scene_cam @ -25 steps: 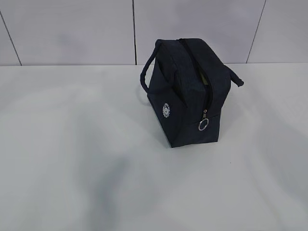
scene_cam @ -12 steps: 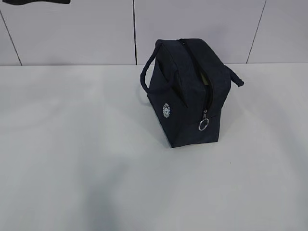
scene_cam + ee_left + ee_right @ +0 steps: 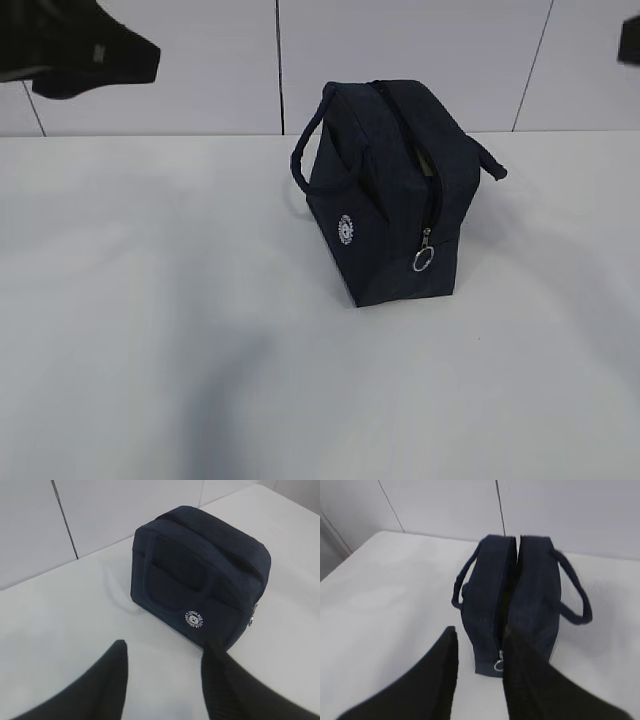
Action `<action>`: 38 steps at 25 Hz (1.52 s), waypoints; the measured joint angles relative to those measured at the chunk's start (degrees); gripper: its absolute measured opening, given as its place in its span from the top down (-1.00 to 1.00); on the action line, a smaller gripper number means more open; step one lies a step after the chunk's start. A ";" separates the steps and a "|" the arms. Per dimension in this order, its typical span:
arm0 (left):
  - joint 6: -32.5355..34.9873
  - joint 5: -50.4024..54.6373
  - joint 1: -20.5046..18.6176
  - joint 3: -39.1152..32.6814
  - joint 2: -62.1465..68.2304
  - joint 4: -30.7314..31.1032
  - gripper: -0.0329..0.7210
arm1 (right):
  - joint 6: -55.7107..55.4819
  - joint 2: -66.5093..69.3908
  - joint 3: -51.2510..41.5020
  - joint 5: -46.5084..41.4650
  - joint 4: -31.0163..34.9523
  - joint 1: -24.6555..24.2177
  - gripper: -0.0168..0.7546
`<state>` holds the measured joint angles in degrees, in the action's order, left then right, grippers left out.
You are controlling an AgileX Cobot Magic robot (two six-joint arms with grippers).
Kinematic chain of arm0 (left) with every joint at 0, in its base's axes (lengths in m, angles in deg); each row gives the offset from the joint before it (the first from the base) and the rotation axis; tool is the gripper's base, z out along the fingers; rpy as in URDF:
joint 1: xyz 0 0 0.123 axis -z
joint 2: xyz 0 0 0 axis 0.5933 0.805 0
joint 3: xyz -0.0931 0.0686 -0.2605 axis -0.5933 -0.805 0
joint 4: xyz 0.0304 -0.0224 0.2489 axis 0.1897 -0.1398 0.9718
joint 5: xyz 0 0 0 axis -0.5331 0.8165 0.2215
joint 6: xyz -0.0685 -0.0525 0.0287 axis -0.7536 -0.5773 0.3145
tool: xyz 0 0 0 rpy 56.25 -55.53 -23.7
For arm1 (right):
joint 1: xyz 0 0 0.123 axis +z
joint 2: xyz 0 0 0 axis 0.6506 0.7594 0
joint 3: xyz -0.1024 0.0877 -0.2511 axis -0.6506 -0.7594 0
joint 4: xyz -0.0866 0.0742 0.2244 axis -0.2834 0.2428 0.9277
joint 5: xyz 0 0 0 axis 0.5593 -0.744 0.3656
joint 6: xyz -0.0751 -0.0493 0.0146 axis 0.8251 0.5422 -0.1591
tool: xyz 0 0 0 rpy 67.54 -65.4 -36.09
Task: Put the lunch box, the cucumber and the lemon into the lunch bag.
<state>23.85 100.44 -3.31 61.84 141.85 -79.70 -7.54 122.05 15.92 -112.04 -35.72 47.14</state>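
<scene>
The navy lunch bag (image 3: 390, 200) stands on the white table with its zipper open along the top and the silver ring pull (image 3: 423, 261) hanging at the near end. A pale green sliver (image 3: 427, 162) shows in the gap; I cannot tell what it is. The lunch box, cucumber and lemon are otherwise out of view. My left gripper (image 3: 164, 652) is open and empty, high above the table to the left of the bag. My right gripper (image 3: 479, 632) is open and empty, high above the table to the right of the bag.
The white table (image 3: 150, 330) runs back to a pale panelled wall (image 3: 150, 60). A dark part of the left arm (image 3: 80, 55) shows at the top left of the exterior view. A dark part of the right arm (image 3: 630, 40) shows at the top right edge.
Dark parts of both arms have come into the top corners of the exterior view, the left one first. The bag has not moved.
</scene>
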 joint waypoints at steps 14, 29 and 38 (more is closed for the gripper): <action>0.03 -0.87 0.00 -2.02 0.00 0.00 0.00 | 12.22 21.15 -3.36 -0.97 13.11 0.00 0.33; 0.03 -1.91 0.00 -4.78 0.00 0.00 0.00 | 37.63 35.04 -3.36 -2.54 13.57 0.00 -0.07; 0.03 -2.34 0.00 -4.78 0.00 0.00 0.00 | 46.07 40.73 -3.36 -2.29 18.91 0.00 -0.21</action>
<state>23.88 98.10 -3.31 57.06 141.85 -79.70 38.53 162.78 12.56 -114.34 -16.82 47.14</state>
